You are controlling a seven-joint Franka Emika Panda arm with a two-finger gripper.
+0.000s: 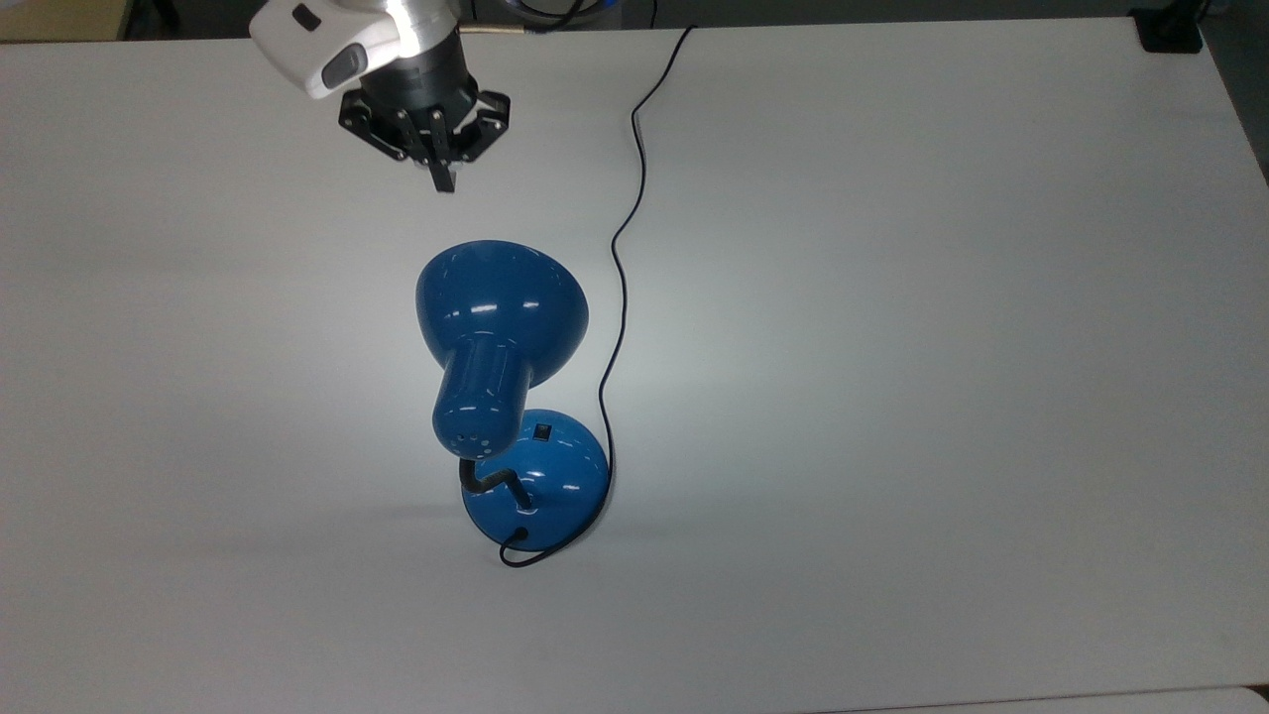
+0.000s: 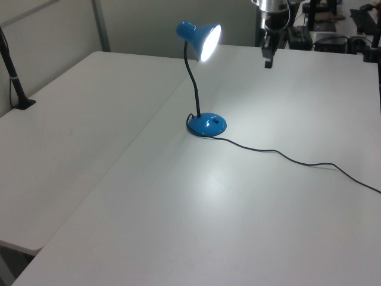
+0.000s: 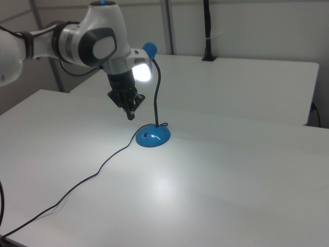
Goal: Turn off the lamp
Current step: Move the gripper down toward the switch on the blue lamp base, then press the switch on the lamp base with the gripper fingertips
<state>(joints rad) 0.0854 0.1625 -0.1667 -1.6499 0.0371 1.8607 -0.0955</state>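
I see the gripper (image 1: 443, 181) closed, empty, above the table (image 1: 892, 347). The lamp (image 1: 501, 327) glows (shade overhanging its switch (image 1: 542, 432)); cord (image 1: 623, 268) alongside

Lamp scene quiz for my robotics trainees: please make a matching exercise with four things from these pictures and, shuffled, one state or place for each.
Things:
1. lamp shade
2. switch
3. cord
4. gripper

States or places:
A. trails in curves across the table
B. fingers shut, above the table, apart from the lamp
C. lit and glowing
D. small and black, on the blue round base

Pairs: 1-C, 2-D, 3-A, 4-B
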